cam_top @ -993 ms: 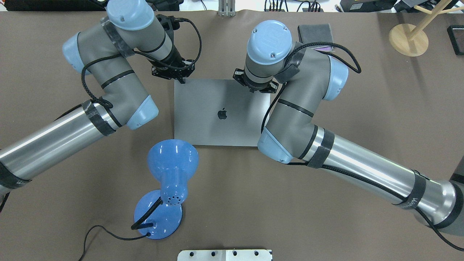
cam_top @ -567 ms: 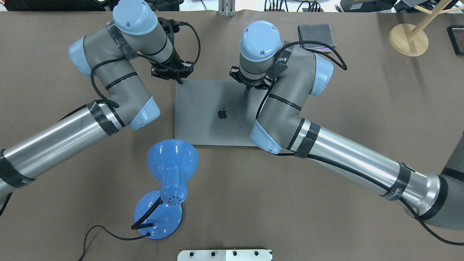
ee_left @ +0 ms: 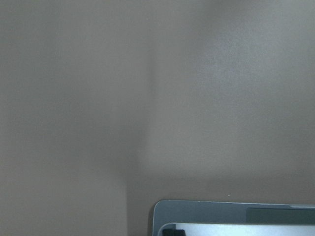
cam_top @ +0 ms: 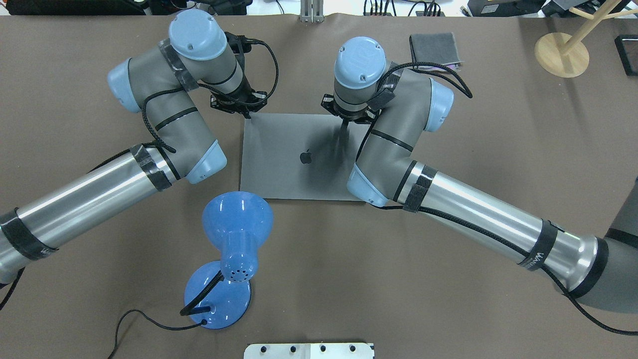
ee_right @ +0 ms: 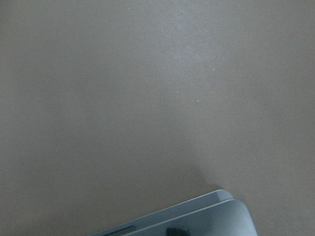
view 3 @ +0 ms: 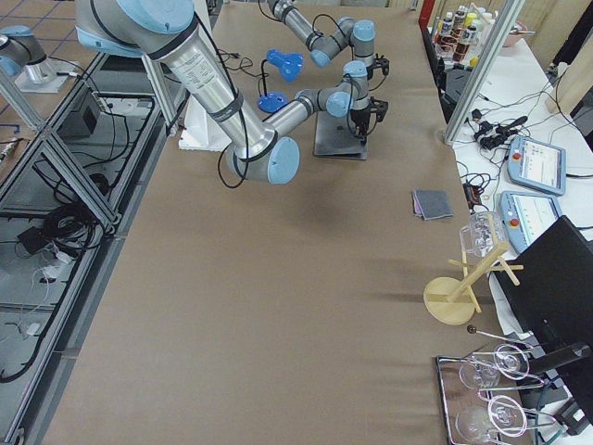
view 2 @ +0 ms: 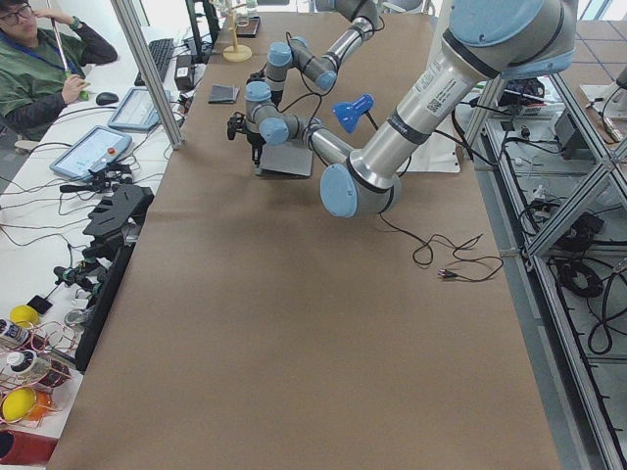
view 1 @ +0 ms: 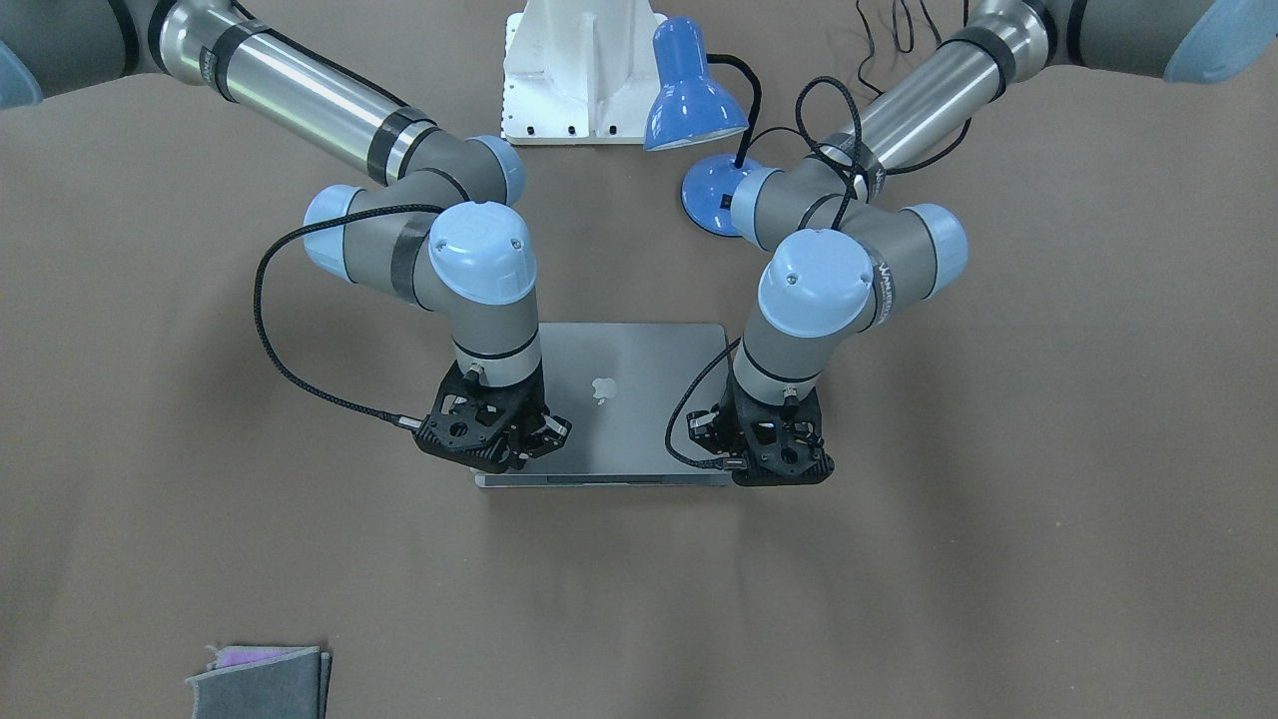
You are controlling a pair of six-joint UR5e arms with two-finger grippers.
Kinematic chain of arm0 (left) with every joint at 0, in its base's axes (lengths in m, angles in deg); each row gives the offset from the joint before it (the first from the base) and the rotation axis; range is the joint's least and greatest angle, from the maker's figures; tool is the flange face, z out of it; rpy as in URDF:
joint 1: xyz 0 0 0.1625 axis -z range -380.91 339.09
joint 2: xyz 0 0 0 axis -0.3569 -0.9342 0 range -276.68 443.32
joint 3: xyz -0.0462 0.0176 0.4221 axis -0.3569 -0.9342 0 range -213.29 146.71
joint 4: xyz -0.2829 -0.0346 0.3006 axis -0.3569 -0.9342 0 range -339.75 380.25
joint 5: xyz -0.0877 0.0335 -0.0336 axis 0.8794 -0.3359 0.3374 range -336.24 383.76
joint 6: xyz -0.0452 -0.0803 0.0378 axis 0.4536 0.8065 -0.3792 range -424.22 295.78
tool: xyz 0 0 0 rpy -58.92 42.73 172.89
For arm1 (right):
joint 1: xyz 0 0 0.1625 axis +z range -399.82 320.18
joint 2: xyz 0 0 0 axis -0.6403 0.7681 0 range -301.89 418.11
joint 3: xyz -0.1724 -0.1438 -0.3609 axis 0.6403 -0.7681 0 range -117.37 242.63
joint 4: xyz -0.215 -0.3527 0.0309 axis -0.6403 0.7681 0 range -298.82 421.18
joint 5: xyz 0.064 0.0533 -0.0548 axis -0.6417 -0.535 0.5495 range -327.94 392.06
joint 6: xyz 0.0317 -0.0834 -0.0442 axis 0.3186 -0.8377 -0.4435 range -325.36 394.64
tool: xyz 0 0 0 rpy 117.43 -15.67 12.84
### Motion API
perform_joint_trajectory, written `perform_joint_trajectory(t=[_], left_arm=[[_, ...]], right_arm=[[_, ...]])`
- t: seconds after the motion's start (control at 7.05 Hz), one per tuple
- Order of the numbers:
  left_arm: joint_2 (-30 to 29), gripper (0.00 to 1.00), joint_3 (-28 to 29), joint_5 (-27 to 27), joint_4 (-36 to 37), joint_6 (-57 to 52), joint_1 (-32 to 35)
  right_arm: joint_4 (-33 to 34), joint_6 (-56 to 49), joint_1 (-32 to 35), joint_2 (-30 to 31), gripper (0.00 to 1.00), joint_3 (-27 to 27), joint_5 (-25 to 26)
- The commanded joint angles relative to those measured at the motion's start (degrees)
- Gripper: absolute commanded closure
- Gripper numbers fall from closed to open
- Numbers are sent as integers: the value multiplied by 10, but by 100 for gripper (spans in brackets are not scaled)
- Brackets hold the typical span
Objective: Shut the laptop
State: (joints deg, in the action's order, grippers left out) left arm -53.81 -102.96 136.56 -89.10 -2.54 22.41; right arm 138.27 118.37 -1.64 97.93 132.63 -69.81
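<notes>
The space-grey laptop [cam_top: 294, 154] lies mid-table with its lid, apple logo up, almost flat on its base [view 1: 609, 480]. The right wrist view shows only a thin gap between lid and base at a corner [ee_right: 216, 214]. My left gripper [cam_top: 247, 113] looks shut, its tip on the lid's far left corner; it also shows in the front view [view 1: 771, 451]. My right gripper [cam_top: 344, 128] looks shut, its tip pressed on the lid near the far right edge; it also shows in the front view [view 1: 509, 431]. The left wrist view shows a laptop corner [ee_left: 206, 214].
A blue desk lamp [cam_top: 234, 234] stands just in front of the laptop's near left corner, its cord trailing left. A small grey folded cloth [cam_top: 433, 47] lies at the far right. A wooden stand [cam_top: 560, 55] is further right. The white mount base [view 1: 579, 70] sits at the robot's side.
Both wrists have shifted inward and lower, and the lid's far edge has moved down with them. The right gripper's tip is no further onto the lid. The lamp has not moved.
</notes>
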Motion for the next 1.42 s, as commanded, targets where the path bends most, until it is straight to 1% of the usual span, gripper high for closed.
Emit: perform_joint_trajectory(t=[0.0,0.43,0.71,0.85,0.99,1.13,1.28], left_arm=[[-1,100,20,-35,-21,0,-18],[0,100,19,-43,-29,0,-21],[2,100,-21,-30,-21,0,-9],[5,74,-32,11,-18,-6,10],[17,3,-60,41,3,-31,27],[46,2,-121,44,52,-40,42],[69,2,-192,54,129,-100,61]], right_arm=[[-1,-1,-2,0,100,-9,1],[-1,1,-2,-11,100,-7,0],[-1,-1,14,-11,100,4,-9],[2,-5,31,-7,100,20,-21],[7,-20,48,12,79,50,-43],[26,-32,59,54,3,116,-49],[63,-65,69,88,0,181,-53]])
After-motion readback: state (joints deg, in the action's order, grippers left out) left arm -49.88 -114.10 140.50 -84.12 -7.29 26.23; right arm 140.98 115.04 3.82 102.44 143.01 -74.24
